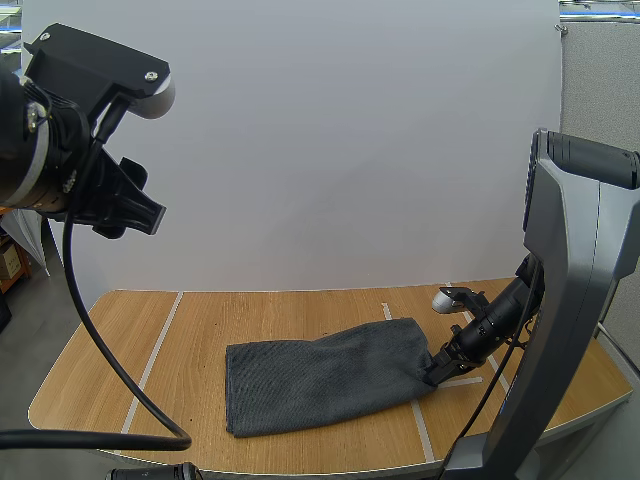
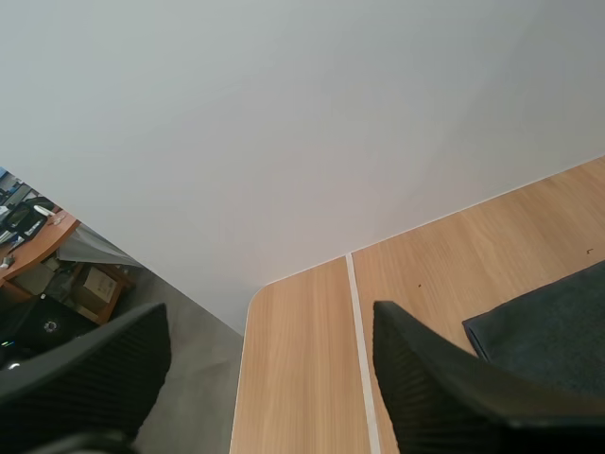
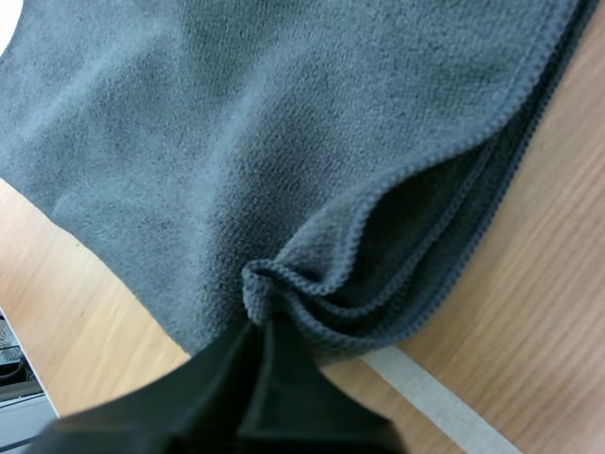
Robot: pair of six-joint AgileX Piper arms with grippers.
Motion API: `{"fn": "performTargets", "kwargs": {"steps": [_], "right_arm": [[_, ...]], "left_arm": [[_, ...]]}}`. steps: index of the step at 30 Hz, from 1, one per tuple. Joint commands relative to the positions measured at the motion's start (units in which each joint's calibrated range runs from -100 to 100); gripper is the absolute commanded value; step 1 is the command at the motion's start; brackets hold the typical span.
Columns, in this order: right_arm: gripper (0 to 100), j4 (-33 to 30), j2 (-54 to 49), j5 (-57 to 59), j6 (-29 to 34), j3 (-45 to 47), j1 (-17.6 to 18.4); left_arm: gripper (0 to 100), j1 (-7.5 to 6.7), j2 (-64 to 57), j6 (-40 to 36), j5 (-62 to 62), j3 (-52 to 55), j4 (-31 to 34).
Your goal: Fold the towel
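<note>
Towel: a dark grey towel [image 1: 325, 375] lies flat on the wooden table [image 1: 300, 305], in the middle-to-right part and nearer the front edge than the back edge.
Towel's lie: its long side runs slantwise. The left end sits close to the front edge near the middle, and the right end reaches toward the right edge.
Towel's layers: in the right wrist view the towel [image 3: 236, 142] shows more than one layer. Stitched hems run one above another and gape apart a little near the pinched corner.
Right gripper: the right gripper [image 1: 437, 372] is down at the towel's right end. Its fingertips are clamped on a bunched corner of the cloth, seen close in the right wrist view [image 3: 257, 326].
Pinched corner: the cloth is puckered into small folds just at the fingertips. Whether it is lifted off the wood, I cannot tell.
Left gripper: the left gripper [image 2: 269, 317] hangs well above the table's rounded back-left corner, its two fingers standing wide apart with nothing between them.
Tape lines: a pale tape line [image 1: 160, 345] crosses the table's left part from back to front. Another one [image 1: 425, 432] on the right passes under the towel.
</note>
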Motion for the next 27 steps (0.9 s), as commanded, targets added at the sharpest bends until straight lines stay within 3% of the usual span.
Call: {"fn": "performTargets", "kwargs": {"steps": [1, 2, 3, 21, 23, 25, 26, 27], "right_arm": [[70, 1.79, -0.96, 1.10, -0.73, 0.36, -0.26], [90, 2.24, -0.96, 1.10, -0.73, 0.18, -0.26], [100, 2.54, -0.96, 1.10, -0.62, -0.01, -0.26], [100, 8.45, -3.78, 1.10, 0.68, -14.69, -0.26], [80, 8.92, -5.15, 1.10, 0.44, -14.85, -0.26], [54, 9.28, -6.47, 1.10, 0.38, -14.85, -0.26], [29, 9.73, -7.30, 1.10, 0.38, -14.85, -0.26], [18, 10.01, -7.77, 1.10, 0.38, -14.85, -0.26]], "left_arm": [[98, 0.06, -0.27, 0.13, 0.00, 0.22, -1.20], [98, 0.06, -0.27, 0.13, 0.00, 0.22, -1.09], [98, 0.06, -0.27, 0.13, 0.00, 0.22, -0.82], [98, 0.06, -0.27, -0.32, 0.00, 0.22, 1.68], [98, 0.06, -0.27, -1.31, 0.00, 0.22, 0.78], [97, 0.06, -0.27, -1.40, 0.00, 0.22, -0.64], [93, 0.06, -0.27, -1.40, 0.00, 0.22, -1.71], [91, 0.06, -0.27, -1.40, 0.00, 0.22, -1.91]]}}
